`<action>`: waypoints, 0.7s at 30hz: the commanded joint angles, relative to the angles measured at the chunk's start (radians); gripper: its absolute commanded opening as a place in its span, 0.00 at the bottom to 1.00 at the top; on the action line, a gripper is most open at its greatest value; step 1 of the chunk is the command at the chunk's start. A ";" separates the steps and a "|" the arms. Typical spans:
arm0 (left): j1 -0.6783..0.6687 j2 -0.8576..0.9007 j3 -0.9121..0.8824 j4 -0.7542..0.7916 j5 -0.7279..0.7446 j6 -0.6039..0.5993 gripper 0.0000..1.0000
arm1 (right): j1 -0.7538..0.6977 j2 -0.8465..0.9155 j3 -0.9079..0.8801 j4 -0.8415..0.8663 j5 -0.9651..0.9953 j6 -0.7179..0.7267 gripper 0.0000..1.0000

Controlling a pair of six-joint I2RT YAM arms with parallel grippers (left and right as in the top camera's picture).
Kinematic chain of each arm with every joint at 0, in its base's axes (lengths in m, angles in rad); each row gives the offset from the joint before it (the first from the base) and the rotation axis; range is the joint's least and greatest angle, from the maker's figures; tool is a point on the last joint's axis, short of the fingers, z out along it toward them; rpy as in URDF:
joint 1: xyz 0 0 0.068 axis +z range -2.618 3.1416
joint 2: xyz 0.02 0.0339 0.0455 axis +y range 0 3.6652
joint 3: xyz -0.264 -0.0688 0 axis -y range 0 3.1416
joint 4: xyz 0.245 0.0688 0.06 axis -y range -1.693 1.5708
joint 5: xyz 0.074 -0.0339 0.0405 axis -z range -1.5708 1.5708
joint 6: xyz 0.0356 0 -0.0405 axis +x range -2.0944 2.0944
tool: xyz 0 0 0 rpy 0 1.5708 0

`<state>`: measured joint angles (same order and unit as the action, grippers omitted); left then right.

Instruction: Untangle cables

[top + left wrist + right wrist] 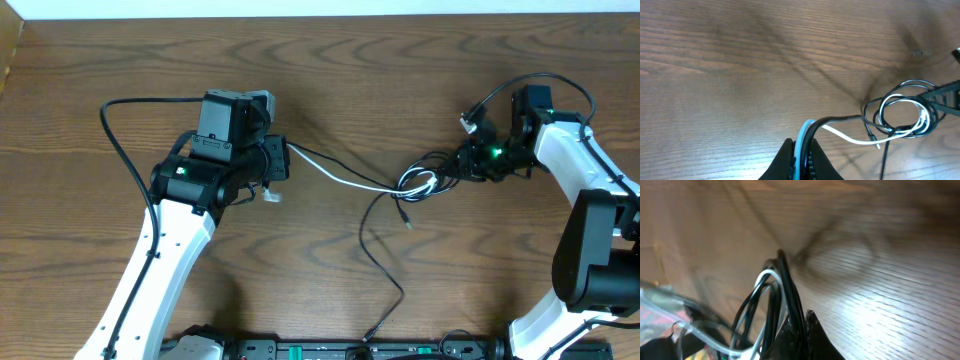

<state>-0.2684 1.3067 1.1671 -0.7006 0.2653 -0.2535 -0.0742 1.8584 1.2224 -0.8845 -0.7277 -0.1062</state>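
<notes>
Both sets of jaws are pinched shut on the cables (pixel 420 182): left jaws on a white strand (pixel 330 172) and a black one, right jaws on the black loops. Best to draw apart slowly, low over the table (pixel 100 60). The knot sits right of the table's middle, white threaded through thin black coils, with one black tail (pixel 385 270) trailing to the near edge.

Likely robotics lab: wood-grain table (pixel 400 60), white left arm (pixel 165 250), right arm (pixel 575 160) mounted.

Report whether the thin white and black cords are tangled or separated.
Tangled: the thin white and black cords overlap in one cluster of loops, with the white loop threaded among the black ones.
</notes>
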 commanded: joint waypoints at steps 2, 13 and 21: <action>0.008 -0.013 0.035 -0.002 -0.024 0.036 0.09 | 0.016 -0.026 0.060 -0.039 -0.069 -0.036 0.01; 0.008 0.005 0.035 0.019 0.084 0.037 0.79 | 0.095 -0.270 0.095 0.027 -0.013 0.171 0.01; -0.040 0.080 0.034 0.145 0.310 0.035 0.79 | 0.157 -0.311 0.095 0.043 0.018 0.345 0.01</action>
<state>-0.2829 1.3399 1.1728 -0.5827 0.4519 -0.2283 0.0704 1.5547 1.3064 -0.8436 -0.7170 0.1341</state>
